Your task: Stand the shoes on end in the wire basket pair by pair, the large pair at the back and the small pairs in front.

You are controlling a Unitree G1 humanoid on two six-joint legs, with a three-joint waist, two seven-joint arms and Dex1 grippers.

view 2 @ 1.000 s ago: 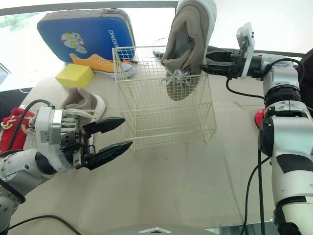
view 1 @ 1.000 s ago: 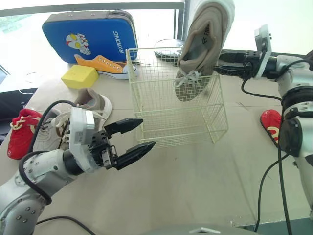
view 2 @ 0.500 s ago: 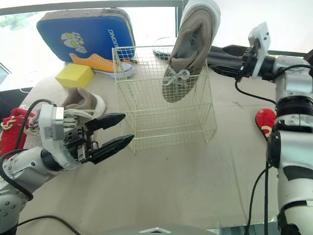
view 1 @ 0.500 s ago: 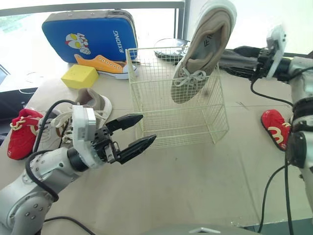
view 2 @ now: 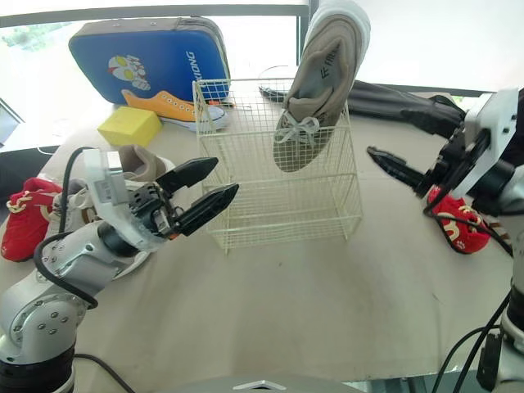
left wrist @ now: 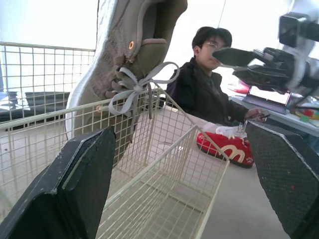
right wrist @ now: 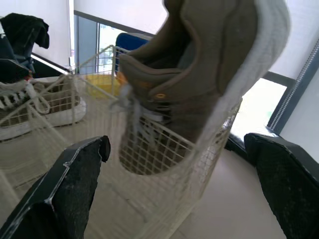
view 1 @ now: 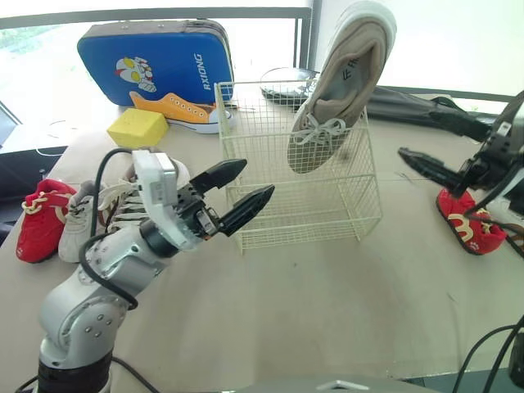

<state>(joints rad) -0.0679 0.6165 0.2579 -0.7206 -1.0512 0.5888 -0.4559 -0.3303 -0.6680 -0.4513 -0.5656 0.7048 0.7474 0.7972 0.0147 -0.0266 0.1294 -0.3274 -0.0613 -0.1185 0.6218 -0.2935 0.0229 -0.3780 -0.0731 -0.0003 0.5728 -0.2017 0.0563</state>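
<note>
My left gripper (view 1: 250,184) points rightward, its fingers spread wide; my right gripper (view 1: 422,139) points leftward, equally spread, holding nothing.

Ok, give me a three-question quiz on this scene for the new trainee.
1. How does the beige shoe sit in the wire basket? A) flat on its sole B) toe down, heel above the rim C) lying on its side
2. True or false: the left gripper and the right gripper are both open, holding nothing.
3. How many shoes on the table are red?
Key: 1 B. 2 true. 3 two: the left red shoe and the right red shoe.
</note>
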